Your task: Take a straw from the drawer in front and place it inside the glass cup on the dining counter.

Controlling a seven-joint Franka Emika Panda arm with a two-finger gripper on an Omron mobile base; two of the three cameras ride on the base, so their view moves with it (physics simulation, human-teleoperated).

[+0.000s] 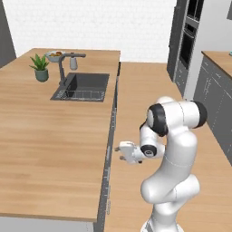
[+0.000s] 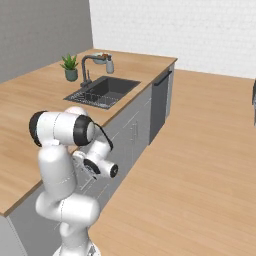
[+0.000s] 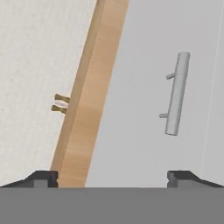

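My gripper [image 1: 119, 152] hangs at the side of the dining counter [image 1: 50, 136], just below its top, with its fingers pointing at the counter's face. In the hand view the gripper [image 3: 112, 177] is open with nothing between its tips. It faces the drawer [image 3: 140, 122], a flat light grey front panel that is shut. The drawer's grey bar handle [image 3: 176, 94] lies a little ahead, towards the right fingertip. The counter's wooden edge [image 3: 89, 100] runs alongside the panel. The straw is hidden. The glass cup is out of view.
Two small brown shakers [image 3: 60, 103] peek over the counter edge. A sink [image 1: 81, 86] with faucet [image 1: 62, 68], a potted plant [image 1: 41, 68] and a bowl [image 1: 55, 55] sit at the counter's far end. Dark cabinets and an oven [image 1: 186, 41] line the right wall across the wooden floor.
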